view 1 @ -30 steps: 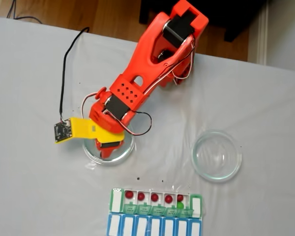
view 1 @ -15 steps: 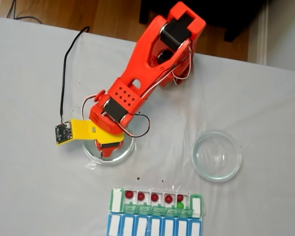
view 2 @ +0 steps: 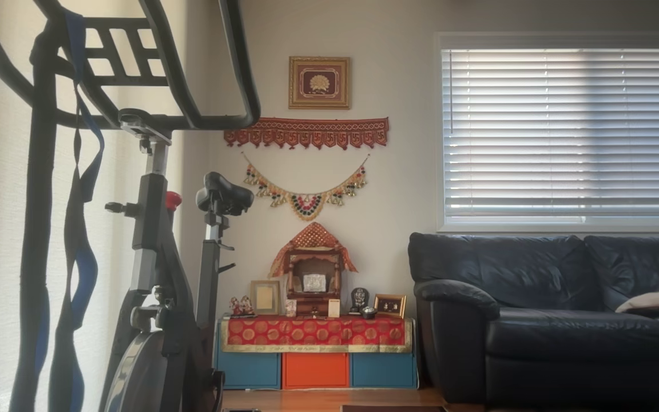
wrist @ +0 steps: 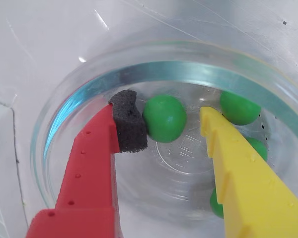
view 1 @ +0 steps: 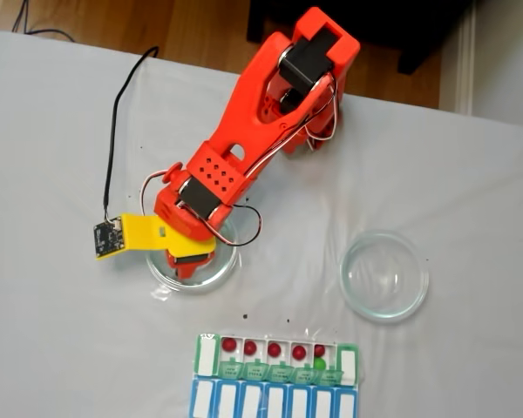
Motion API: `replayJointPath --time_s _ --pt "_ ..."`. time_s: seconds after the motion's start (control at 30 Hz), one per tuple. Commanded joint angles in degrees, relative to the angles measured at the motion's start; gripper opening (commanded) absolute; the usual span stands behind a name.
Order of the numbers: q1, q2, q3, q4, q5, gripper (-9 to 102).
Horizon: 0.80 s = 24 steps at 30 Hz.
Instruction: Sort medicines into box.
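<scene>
In the wrist view my gripper (wrist: 166, 111) is down inside a clear glass dish (wrist: 154, 72), open. Its red finger carries a black foam pad (wrist: 129, 124) that touches a green ball (wrist: 164, 118). A small gap separates that ball from the yellow finger (wrist: 228, 163). Three more green balls (wrist: 239, 107) lie by and partly behind the yellow finger. In the fixed view the gripper (view 1: 185, 261) is in the left dish (view 1: 222, 270). The box (view 1: 207, 355) with green lids lies near the front edge, holding several dark red balls (view 1: 229, 345) and one green ball (view 1: 319, 363).
An empty glass dish (view 1: 384, 275) stands to the right of the box. A blue-lidded organizer row (view 1: 275, 402) lies directly in front of the green one. A black cable (view 1: 113, 131) runs across the white table at the left. The other view shows a living room.
The arm has shifted slightly to the left over the left dish, with the gripper staying inside it. The box and the right dish are unchanged.
</scene>
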Motion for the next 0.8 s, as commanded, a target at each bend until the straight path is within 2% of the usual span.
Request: replayJointPath --time_s 0.0,0.13,0.3,0.77 --pt "-0.7 0.0 -3.7 -1.9 1.0 17" --pt "-0.9 -0.2 -3.4 -1.8 1.5 8" --pt "-1.1 0.3 -3.0 -1.8 1.7 4" --pt "-1.8 4.0 -2.4 2.2 2.3 1"
